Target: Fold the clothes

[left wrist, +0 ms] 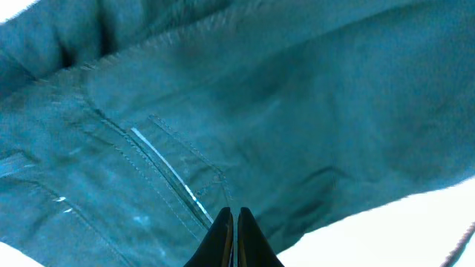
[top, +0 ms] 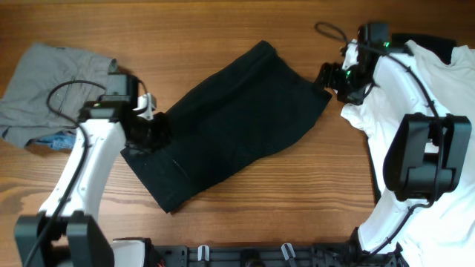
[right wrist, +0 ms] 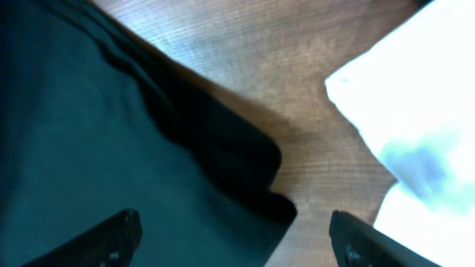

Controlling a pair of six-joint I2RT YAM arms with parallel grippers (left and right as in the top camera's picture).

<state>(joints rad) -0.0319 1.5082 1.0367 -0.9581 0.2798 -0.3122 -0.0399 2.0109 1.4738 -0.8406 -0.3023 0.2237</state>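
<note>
A black garment [top: 237, 119] lies in a long folded slab slanting across the middle of the wooden table. My left gripper [top: 152, 132] is at its left edge. In the left wrist view its fingers [left wrist: 234, 216] are pressed together at the black cloth [left wrist: 282, 111], which shows seams and stitching. My right gripper [top: 332, 78] hovers open over the garment's right corner, with its fingers [right wrist: 234, 237] spread either side of the corner [right wrist: 74, 148]. A white T-shirt [top: 445, 81] lies at the right under the right arm and also shows in the right wrist view [right wrist: 415, 111]. Grey trousers [top: 44, 89] lie crumpled at the upper left.
A bit of blue cloth [top: 56, 141] pokes out under the grey trousers. Bare wooden table [top: 223, 30] runs along the back and between the black garment and the white T-shirt [right wrist: 312, 67]. The arm bases stand at the front edge.
</note>
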